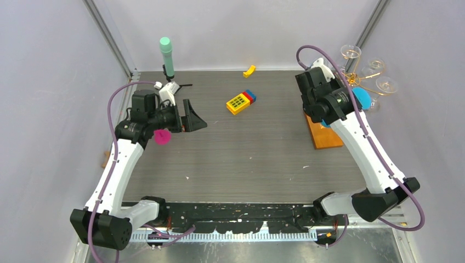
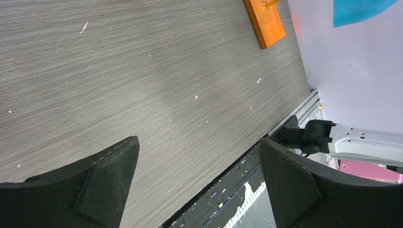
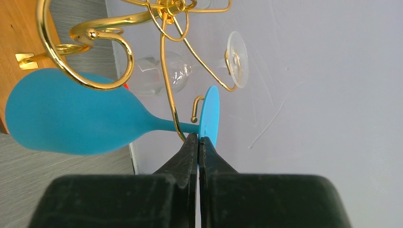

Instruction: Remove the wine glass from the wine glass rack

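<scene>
The wine glass rack (image 3: 164, 71) is gold wire on an orange-brown wooden base (image 1: 323, 134), at the far right by the wall. A blue wine glass (image 3: 71, 118) hangs on it by its stem, its foot disc (image 3: 210, 114) behind a wire arm. My right gripper (image 3: 198, 140) is shut on the edge of that foot disc. In the top view the blue glass (image 1: 362, 98) shows just beyond my right wrist. A clear wine glass (image 3: 161, 76) also hangs on the rack. My left gripper (image 1: 192, 118) is open and empty above the table's left side.
More clear glasses (image 1: 351, 52) hang at the rack's top. A yellow, red and blue toy (image 1: 239, 102) lies mid-table and a small yellow piece (image 1: 249, 70) at the back. A mint-green upright object (image 1: 166, 55) stands at the back left. The side wall is close behind the rack.
</scene>
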`<action>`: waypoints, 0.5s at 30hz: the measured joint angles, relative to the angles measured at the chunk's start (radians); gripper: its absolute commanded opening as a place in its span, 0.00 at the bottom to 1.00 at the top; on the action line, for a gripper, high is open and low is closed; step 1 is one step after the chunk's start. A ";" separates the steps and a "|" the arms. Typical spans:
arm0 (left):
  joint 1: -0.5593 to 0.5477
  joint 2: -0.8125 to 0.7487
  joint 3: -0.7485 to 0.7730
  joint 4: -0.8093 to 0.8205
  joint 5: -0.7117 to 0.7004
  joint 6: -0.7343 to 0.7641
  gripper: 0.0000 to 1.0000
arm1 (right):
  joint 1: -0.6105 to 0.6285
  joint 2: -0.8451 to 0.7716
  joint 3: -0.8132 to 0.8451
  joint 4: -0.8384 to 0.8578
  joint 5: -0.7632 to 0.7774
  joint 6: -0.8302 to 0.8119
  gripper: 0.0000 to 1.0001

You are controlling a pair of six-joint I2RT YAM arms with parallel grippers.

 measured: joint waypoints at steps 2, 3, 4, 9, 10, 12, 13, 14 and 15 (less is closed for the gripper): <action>0.000 0.000 0.000 0.000 0.000 0.000 1.00 | 0.006 0.000 0.004 -0.005 -0.001 0.005 0.00; 0.000 0.001 0.000 0.000 0.000 0.000 1.00 | 0.006 0.000 0.005 -0.005 -0.001 0.005 0.00; 0.000 0.002 0.000 0.000 0.000 0.000 1.00 | 0.008 0.002 0.006 -0.005 -0.002 0.004 0.00; 0.000 0.003 0.000 -0.001 0.000 0.000 1.00 | 0.008 0.024 0.018 0.025 -0.003 -0.015 0.00; 0.000 0.004 0.000 -0.001 0.000 0.000 1.00 | 0.008 0.025 0.018 0.029 -0.002 -0.017 0.00; 0.000 0.005 0.000 -0.001 0.000 0.000 1.00 | 0.008 0.031 0.018 0.056 -0.001 -0.035 0.00; 0.000 0.005 0.000 -0.001 0.000 0.000 1.00 | 0.008 0.033 0.018 0.076 0.000 -0.047 0.00; 0.000 0.006 0.000 -0.001 0.000 0.000 1.00 | 0.008 0.035 0.018 0.090 0.001 -0.056 0.00; 0.000 0.006 0.000 -0.002 0.000 0.000 1.00 | 0.008 0.037 0.018 0.109 0.005 -0.070 0.00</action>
